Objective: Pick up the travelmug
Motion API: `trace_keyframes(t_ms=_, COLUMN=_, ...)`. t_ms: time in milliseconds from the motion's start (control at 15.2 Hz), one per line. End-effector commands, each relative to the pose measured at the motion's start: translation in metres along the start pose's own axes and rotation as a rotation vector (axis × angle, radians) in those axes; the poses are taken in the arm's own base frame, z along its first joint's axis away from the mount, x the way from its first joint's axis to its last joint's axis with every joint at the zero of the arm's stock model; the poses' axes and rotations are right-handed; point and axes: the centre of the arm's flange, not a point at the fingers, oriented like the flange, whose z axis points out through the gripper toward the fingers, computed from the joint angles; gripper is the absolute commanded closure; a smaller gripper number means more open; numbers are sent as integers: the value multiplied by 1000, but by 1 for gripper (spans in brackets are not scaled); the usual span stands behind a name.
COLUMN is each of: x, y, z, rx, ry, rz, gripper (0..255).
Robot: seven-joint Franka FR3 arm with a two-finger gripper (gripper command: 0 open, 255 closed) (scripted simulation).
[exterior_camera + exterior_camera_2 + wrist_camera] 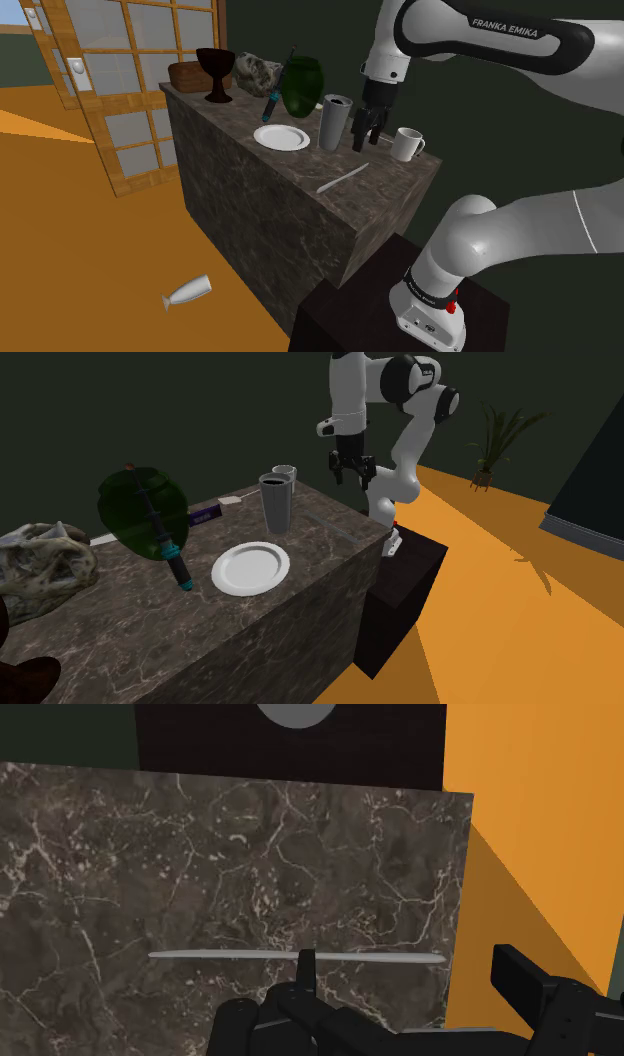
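Observation:
The travel mug (335, 122) (275, 502) is a tall grey tumbler with a dark rim, upright on the dark marble counter (300, 190) (300, 592) (150, 864). My black gripper (365, 135) (352, 470) (405, 974) hangs open above the counter's end. In the shoulder view it sits just right of the tumbler, between it and a white handled mug (406, 144) (284, 474), touching neither. Nothing is between its fingers. Under the hand a thin white knife-like utensil (343, 178) (295, 956) lies flat on the marble.
A white plate (281, 137) (250, 567) lies beside the tumbler. Further along stand a green vase (302, 85) (140, 512), a teal-handled tool (168, 547), a rock-like object (257, 72) (40, 567), a dark goblet (215, 72) and a brown box (188, 75). A glass (188, 291) lies on the orange floor.

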Motion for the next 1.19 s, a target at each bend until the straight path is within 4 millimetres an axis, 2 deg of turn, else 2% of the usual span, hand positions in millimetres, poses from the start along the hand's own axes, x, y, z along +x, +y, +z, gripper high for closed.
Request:
trace_keyframes(t_ms=0, x=0, y=0, z=0, rx=0, ry=0, rz=0, gripper=0)
trace_keyframes(t_ms=462, x=65, y=38, z=-44, rx=-19, ry=33, rz=189, gripper=0)
trace_keyframes(t_ms=990, x=127, y=93, z=-98, rx=-41, ry=72, rz=406, gripper=0)
trace_keyframes(t_ms=1056, x=130, y=97, z=-101, rx=-42, ry=74, rz=418, gripper=0)
trace_keyframes(t_ms=1122, x=131, y=97, z=-96, rx=-42, ry=74, rz=418, gripper=0)
